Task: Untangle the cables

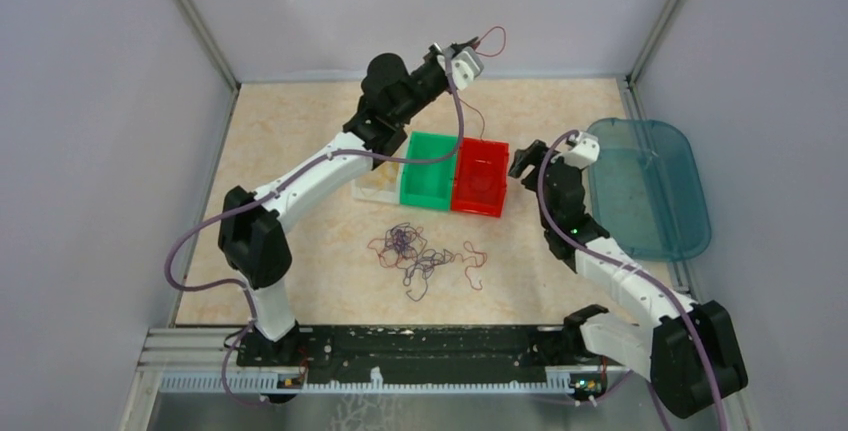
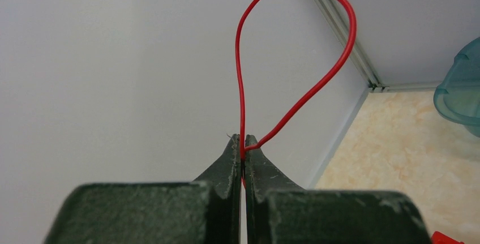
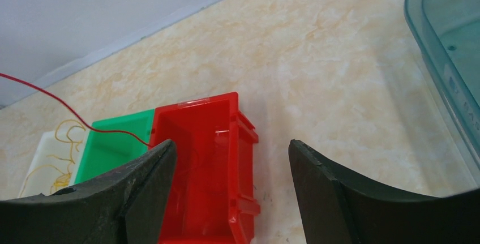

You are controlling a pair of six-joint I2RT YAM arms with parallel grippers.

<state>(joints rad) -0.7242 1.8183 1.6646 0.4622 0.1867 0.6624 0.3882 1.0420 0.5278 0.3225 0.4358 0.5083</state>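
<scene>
Here the left gripper [image 2: 243, 152] is pinched shut on a red cable [image 2: 350, 34], its two dark fingers [image 2: 226, 167] pressed together with the wire caught at their tips. Beyond the tips the cable stands up in a tall, narrow loop. The loop's long axis runs straight out from the fingers, and it bends back into the same pinch.

In the top view this gripper is held up over the far side of the table [image 1: 300, 151], and a thin strand trails from it toward the red bin [image 1: 480, 179]. The right wrist view shows that strand slanting down from the upper left to the seam between the green bin [image 3: 113, 148] and the red one.

The right gripper [image 3: 232, 148] is spread wide and holds nothing, just beside the red bin's right end. A white bin [image 3: 48, 159] left of the green one holds yellow cables [image 3: 65, 133]. A tangle of cables [image 1: 415, 251] lies on the table nearer the arm bases, well apart from both grippers. A teal tray [image 1: 650, 191] sits at the right edge.
</scene>
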